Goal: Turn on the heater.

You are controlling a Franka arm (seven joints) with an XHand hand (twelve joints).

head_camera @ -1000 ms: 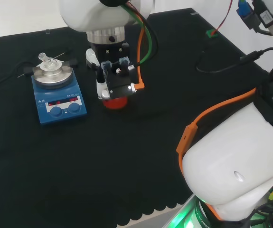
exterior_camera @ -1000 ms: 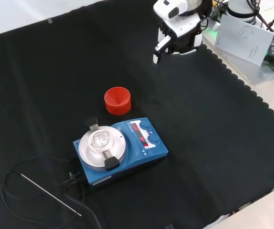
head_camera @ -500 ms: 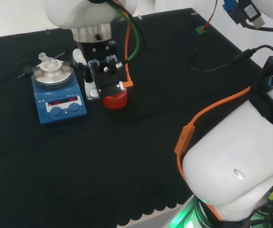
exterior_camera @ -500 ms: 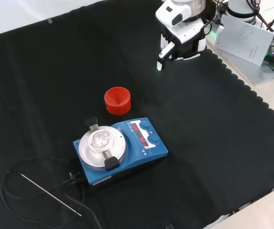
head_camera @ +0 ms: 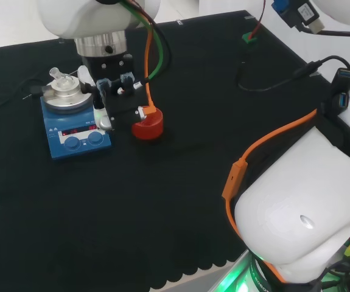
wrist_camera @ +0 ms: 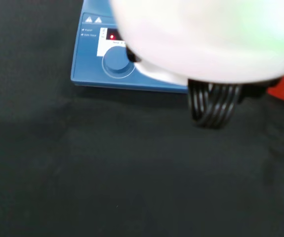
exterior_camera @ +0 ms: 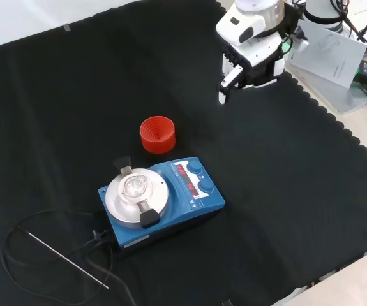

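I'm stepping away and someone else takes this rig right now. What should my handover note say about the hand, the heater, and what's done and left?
Hand: in the air above the cloth, holding nothing, fingers slightly open and pointing down; in the front view it is toward the top, well away from the heater.
Heater: blue hotplate on the black cloth, two knobs on its front panel with a red display lit, small glass vessel on its plate.
Red ribbed stand: empty, on the cloth beside the heater.
Done: the hand is up and free.
Left: bring the hand to the front panel and work the control; the knobs are untouched.
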